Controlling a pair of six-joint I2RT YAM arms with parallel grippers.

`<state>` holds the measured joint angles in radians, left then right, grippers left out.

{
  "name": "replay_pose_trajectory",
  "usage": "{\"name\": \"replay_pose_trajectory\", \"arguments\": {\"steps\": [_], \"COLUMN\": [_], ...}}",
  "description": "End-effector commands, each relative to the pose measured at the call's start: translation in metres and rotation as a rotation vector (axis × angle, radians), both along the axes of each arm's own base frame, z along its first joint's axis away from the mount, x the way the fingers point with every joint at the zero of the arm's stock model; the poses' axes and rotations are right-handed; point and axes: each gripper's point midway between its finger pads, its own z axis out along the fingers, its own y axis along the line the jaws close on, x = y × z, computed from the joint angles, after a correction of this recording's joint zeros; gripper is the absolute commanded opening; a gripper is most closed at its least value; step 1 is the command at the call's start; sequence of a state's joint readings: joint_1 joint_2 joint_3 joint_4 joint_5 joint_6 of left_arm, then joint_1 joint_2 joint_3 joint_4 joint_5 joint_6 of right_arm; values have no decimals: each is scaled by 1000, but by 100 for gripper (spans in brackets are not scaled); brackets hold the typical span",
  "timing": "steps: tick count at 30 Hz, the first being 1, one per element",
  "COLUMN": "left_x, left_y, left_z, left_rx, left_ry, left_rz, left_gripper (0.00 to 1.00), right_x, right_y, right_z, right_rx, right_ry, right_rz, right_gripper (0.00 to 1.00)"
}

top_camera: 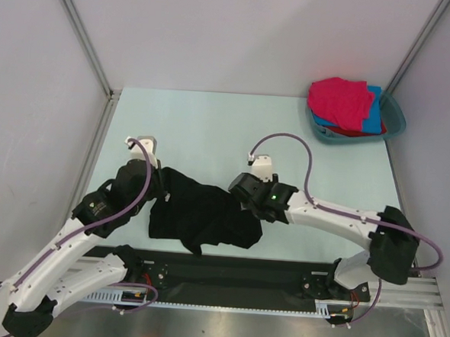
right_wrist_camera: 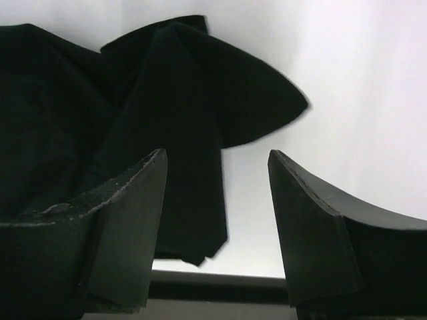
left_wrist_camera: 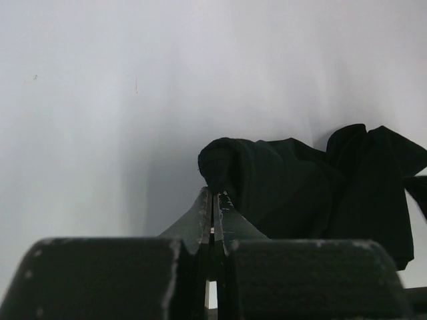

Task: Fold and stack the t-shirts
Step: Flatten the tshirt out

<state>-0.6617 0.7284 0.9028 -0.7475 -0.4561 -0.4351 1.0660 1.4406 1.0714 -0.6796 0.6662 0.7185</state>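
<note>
Two claws angled inward at black t-shirt (top_camera: 207, 217), left claw (left_wrist_camera: 213, 200) together at edge, right claw (right_wrist_camera: 217, 157) apart.

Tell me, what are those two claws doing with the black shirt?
Left gripper shut, pinching black shirt at its edge. Right gripper open above it. Shirt crumpled, not yet folded. Other shirts piled in far basin.
</note>
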Motion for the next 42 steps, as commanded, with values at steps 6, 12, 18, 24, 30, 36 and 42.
{"name": "replay_pose_trajectory", "arguments": {"steps": [6, 12, 18, 24, 30, 36, 42], "left_x": [-1, -1, -1, 0, 1, 1, 2], "left_y": [-2, -3, -3, -3, -3, -3, -3], "left_z": [15, 16, 16, 14, 14, 14, 12], "left_rx": [-40, -42, -35, -26, -24, -17, -12], "left_ry": [-43, -45, -46, -41, -43, -39, -34], "left_rz": [-19, -24, -24, -25, -28, -29, -29], "left_gripper": [0, 0, 0, 0, 0, 0, 0], "right_x": [59, 76, 74, 62, 56, 52, 49], "right_y": [65, 88, 77, 56, 41, 32, 23], "right_z": [4, 2, -9, -15, -29, -44, -46], "right_rx": [91, 90, -11, -95, -158, -191, -208], "right_ry": [-46, -41, -6, -14, 4, 32, 43], "right_rz": [78, 107, 48, -2, -33, -73, -91], "right_gripper": [68, 68, 68, 69, 66, 56, 21]}}
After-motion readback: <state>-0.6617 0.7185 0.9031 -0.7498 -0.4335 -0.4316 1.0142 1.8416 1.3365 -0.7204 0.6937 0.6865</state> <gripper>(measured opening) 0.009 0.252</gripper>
